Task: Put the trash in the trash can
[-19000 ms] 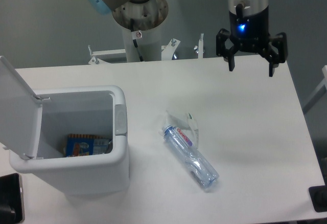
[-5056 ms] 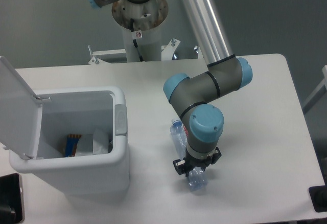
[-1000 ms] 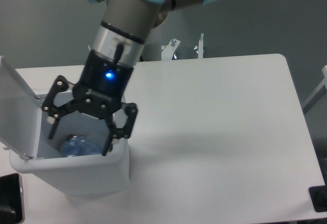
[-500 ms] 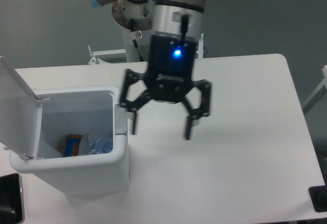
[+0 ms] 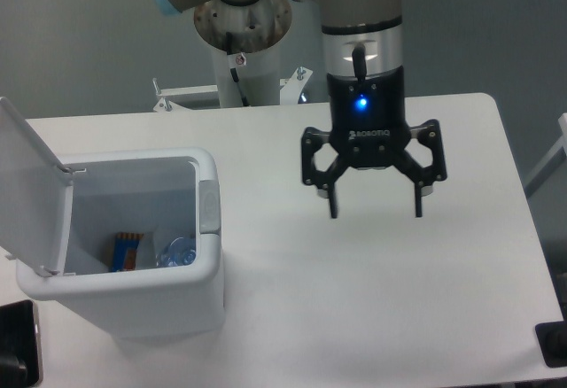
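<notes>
The white trash can (image 5: 209, 268) stands at the front left of the table with its lid (image 5: 31, 184) swung up on the left. Inside, at the bottom, lies the trash: the crushed clear bottle (image 5: 177, 252) next to an orange and blue packet (image 5: 127, 248). My gripper (image 5: 374, 211) hangs over the middle of the table, to the right of the can, open and holding nothing, with a blue light on its body.
The arm's base column (image 5: 241, 47) rises behind the table's far edge. A black block (image 5: 18, 344) sits at the front left corner and another black block (image 5: 552, 344) at the front right edge.
My gripper left the opening of the trash can and moved right to the table's middle, staying open. The bottle stayed in the can.
</notes>
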Motion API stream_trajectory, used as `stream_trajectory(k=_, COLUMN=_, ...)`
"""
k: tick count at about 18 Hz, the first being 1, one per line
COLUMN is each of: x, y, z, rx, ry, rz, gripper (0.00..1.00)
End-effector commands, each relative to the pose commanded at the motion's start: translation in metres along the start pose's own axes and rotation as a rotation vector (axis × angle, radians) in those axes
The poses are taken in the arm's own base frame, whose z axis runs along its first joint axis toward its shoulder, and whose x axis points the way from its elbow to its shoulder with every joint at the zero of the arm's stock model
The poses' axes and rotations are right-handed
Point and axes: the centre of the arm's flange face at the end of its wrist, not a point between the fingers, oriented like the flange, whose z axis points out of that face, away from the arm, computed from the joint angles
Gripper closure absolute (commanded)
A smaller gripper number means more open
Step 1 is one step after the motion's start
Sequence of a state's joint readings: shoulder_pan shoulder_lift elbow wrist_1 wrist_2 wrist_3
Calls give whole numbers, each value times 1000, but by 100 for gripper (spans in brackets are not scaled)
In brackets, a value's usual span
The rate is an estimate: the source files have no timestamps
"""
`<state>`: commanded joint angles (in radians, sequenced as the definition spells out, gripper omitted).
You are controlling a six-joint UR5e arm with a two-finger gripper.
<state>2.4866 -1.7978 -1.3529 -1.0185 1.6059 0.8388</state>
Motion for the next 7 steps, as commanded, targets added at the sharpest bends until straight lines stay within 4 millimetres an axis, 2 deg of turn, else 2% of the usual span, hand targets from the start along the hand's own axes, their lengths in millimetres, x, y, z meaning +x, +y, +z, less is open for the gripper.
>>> stream_trajectory(k=7, x=-3, y=1, z=-3, rx=-5, ry=-13, rz=13, gripper=0)
